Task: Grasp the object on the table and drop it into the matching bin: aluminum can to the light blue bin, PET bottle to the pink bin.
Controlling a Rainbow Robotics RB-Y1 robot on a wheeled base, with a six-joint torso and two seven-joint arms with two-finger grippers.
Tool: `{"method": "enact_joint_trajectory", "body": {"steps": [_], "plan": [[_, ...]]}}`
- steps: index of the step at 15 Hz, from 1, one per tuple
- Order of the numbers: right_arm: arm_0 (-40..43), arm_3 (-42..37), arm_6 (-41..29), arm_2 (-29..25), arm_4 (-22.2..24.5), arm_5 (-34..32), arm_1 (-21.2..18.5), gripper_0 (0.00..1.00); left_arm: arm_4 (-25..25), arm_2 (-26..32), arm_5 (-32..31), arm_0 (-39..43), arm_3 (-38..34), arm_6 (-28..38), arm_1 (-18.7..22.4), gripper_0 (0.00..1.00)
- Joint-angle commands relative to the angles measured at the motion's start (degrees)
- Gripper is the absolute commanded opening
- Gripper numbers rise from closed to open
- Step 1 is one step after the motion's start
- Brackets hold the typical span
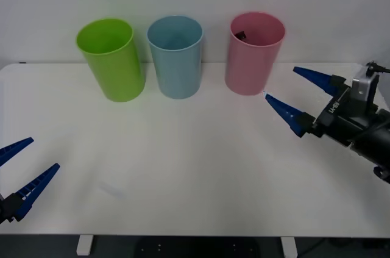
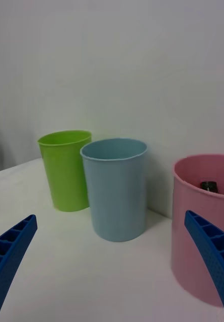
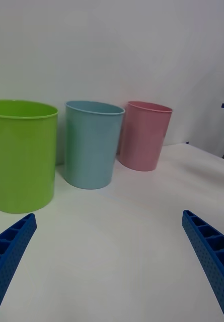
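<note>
The pink bin (image 1: 253,57) stands at the back right of the white table (image 1: 195,172). Inside it, just below the rim, shows a small dark piece of the PET bottle (image 1: 239,35), its black cap (image 2: 208,186); the rest is hidden by the bin wall. The light blue bin (image 1: 176,57) stands to the left of the pink one. My right gripper (image 1: 281,82) hangs open and holds nothing, just right of the pink bin and at about the height of its rim. My left gripper (image 1: 44,153) is open near the table's front left edge, far from the bins.
A lime green bin (image 1: 111,58) stands left of the light blue one; the three form a row along the back edge before a white wall. The white tabletop stretches bare between the bins and the front edge.
</note>
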Motion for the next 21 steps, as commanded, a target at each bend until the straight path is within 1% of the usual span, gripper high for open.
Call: {"method": "enact_joint_trajectory", "body": {"steps": [1, 3, 6, 8, 13, 16, 18, 21], "plan": [[2.5, -0.1, 1.5, -2.5, -0.2, -4.5, 0.0, 1.00, 0.0, 0.0, 0.0, 0.0, 0.0, 0.0, 0.0, 1.00], [4.1, -0.1, 2.6, -3.7, -0.5, -6.8, 0.0, 1.00, 0.0, 0.0, 0.0, 0.0, 0.0, 0.0, 0.0, 1.00], [6.8, -0.6, 4.6, -4.8, -0.5, -8.1, 0.1, 1.00, 0.0, 0.0, 0.0, 0.0, 0.0, 0.0, 0.0, 1.00], [8.5, -0.8, 9.1, -5.6, -0.5, -8.4, 0.0, 1.00, 0.0, 0.0, 0.0, 0.0, 0.0, 0.0, 0.0, 1.00], [15.7, -3.7, 10.9, -7.9, -0.8, -9.7, 0.1, 1.00, 0.0, 0.0, 0.0, 0.0, 0.0, 0.0, 0.0, 1.00], [20.0, -6.0, 10.8, -8.8, -1.1, -10.0, 0.3, 1.00, 0.0, 0.0, 0.0, 0.0, 0.0, 0.0, 0.0, 1.00], [21.7, -6.9, 10.9, -9.4, -1.1, -10.4, 1.1, 1.00, 0.0, 0.0, 0.0, 0.0, 0.0, 0.0, 0.0, 1.00], [22.7, -7.1, 10.4, -9.5, -0.9, -10.8, 1.2, 1.00, 0.0, 0.0, 0.0, 0.0, 0.0, 0.0, 0.0, 1.00]]}}
